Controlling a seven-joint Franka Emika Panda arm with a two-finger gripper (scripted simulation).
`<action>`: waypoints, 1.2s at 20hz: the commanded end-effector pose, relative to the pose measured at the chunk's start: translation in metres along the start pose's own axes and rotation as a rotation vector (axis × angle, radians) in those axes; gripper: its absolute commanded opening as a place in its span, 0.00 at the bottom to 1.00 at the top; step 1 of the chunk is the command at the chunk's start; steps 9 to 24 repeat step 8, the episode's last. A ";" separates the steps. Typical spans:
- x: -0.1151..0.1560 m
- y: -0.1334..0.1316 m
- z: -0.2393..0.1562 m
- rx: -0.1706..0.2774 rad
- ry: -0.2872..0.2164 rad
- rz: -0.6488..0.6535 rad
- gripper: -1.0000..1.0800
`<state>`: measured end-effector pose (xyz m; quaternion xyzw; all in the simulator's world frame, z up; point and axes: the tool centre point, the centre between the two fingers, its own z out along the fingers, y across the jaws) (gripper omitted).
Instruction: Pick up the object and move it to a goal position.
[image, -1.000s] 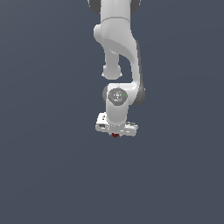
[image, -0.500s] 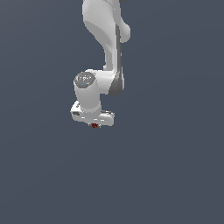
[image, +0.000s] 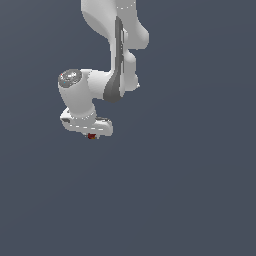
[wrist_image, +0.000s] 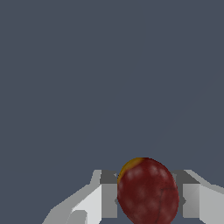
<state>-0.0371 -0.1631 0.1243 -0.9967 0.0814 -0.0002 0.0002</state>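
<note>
**Ana:** Wrist view first: where does the object (wrist_image: 148, 191) sit?

**Ben:** Right between the two fingers (wrist_image: 105, 199), which press it from either side. The gripper (wrist_image: 146, 197) is narrowed onto it, so it is held, not loose. In the exterior view the same dark red blob (image: 91, 136) peeks out just under the white gripper (image: 91, 134), clear of any surface that can be seen.

**Ana:** How would it handle, by the look of it?

**Ben:** It is rounded, egg-like, dark red with a small yellow patch at one end and a mottled skin. It looks like a small fruit, so probably light. A curved body can roll or squirt out of flat pads if squeezed off-centre, and too hard a squeeze might matter if it is soft.

**Ana:** And the best hold?

**Ben:** Across its widest part, pads opposite each other. That seems to be roughly where the fingers sit, though the contact itself is partly hidden behind the fruit.

**Ana:** Any goal marker?

**Ben:** None visible in either view.
</note>
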 end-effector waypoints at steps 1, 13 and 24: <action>-0.001 0.008 -0.003 0.000 0.000 -0.002 0.00; 0.001 0.008 -0.004 0.000 0.000 -0.002 0.00; 0.001 0.008 -0.004 0.000 0.000 -0.002 0.00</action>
